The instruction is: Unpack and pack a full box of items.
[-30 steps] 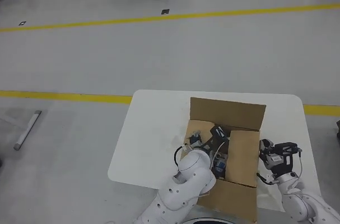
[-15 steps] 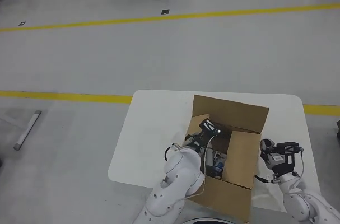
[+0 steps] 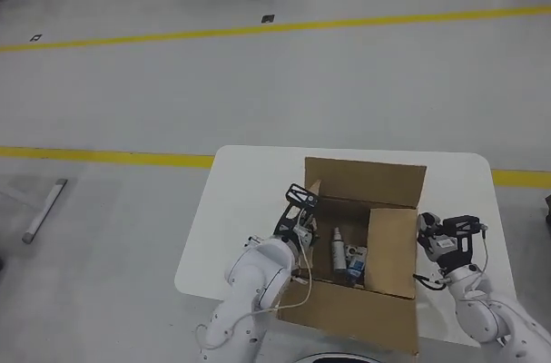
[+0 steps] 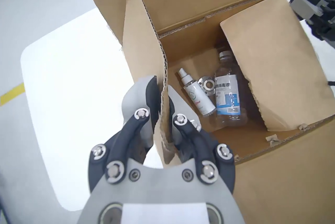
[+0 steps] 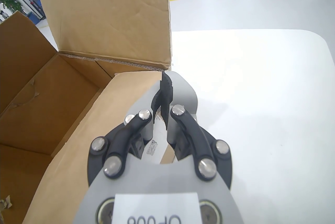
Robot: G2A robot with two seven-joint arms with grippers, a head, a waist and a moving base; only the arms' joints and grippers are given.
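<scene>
An open cardboard box point(image 3: 366, 179) stands on the white table point(image 3: 243, 218). Inside lie a white spray bottle point(image 4: 196, 95), a metal flange point(image 4: 208, 84) and a clear labelled bottle point(image 4: 227, 94); the bottles point(image 3: 343, 254) also show from above. My left gripper point(image 4: 163, 98) is shut on the box's left flap point(image 4: 142, 52), at the box's left side point(image 3: 300, 201). My right gripper point(image 5: 164, 94) is shut on the edge of the right flap point(image 5: 104, 115), at the box's right side point(image 3: 434, 238). The back flap point(image 5: 112, 13) stands upright.
The near flap point(image 3: 361, 313) hangs out over the table's front edge. Bare table surface lies left of the box point(image 3: 230, 236) and right of it point(image 5: 248, 91). A yellow floor line point(image 3: 93, 156) runs behind the table.
My left gripper came out of the box's middle, took the left flap and pulled it leftward, uncovering the bottles. The box shifted slightly. The right arm stayed beside the right flap.
</scene>
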